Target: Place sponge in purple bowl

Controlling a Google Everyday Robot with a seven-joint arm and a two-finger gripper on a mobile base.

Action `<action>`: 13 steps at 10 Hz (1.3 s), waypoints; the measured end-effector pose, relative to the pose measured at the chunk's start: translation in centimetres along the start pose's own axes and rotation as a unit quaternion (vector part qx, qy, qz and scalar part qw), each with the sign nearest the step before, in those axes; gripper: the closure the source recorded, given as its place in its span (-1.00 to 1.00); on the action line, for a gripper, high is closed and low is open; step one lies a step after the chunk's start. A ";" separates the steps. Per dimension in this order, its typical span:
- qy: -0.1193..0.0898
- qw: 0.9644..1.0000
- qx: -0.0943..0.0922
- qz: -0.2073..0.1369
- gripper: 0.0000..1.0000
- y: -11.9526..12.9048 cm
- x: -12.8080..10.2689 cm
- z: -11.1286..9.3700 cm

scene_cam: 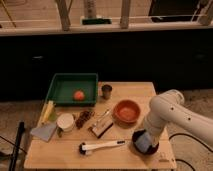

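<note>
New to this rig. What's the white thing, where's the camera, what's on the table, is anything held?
The white thing is a robot arm reaching in from the right. One camera looks down on a wooden table; where it is mounted is unknown. The arm's hand is down at the dark purple bowl near the front right corner, with the pale blue sponge at the bowl right under it. Whether the hand grips it cannot be told. Also there: a green tray holding an orange ball, an orange bowl, a metal cup, a white cup, a brush.

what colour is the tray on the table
The tray is green, per the camera view; the end effector is at the purple bowl.
</note>
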 end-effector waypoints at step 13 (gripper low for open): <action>-0.004 1.000 -0.001 0.002 -0.60 1.1 1.3 -0.5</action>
